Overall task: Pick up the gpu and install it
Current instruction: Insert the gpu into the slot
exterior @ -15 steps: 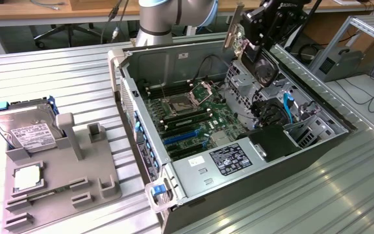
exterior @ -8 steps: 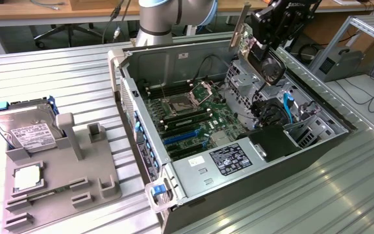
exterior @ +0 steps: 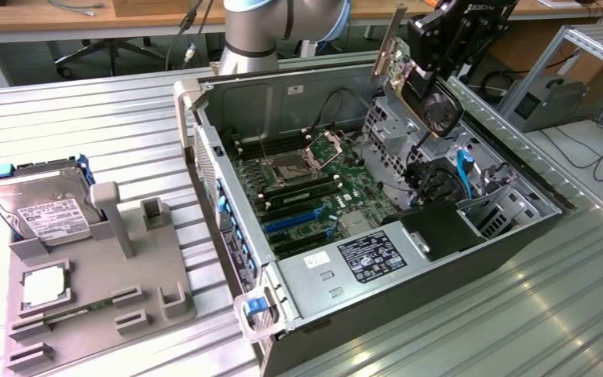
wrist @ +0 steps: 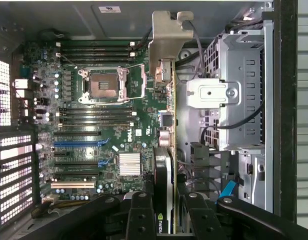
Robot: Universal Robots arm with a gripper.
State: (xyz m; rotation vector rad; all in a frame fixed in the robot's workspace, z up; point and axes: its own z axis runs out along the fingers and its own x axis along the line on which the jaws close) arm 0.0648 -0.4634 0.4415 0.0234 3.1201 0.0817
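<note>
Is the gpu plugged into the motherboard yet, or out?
Out. The gripper holds the gpu above the open case; the blue slots are bare.

"What kind of place was that?"

"A robotics lab or workshop. A robot arm [exterior: 251, 35] stood at a ribbed metal bench [exterior: 92, 126] carrying an opened computer case [exterior: 280, 98], with wooden desks [exterior: 29, 22], cables [exterior: 75, 7] and an office chair [exterior: 100, 52] behind."

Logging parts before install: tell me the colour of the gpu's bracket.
Silver-grey bare metal: the bracket at the end of the gpu. The wrist view shows it best.
</note>
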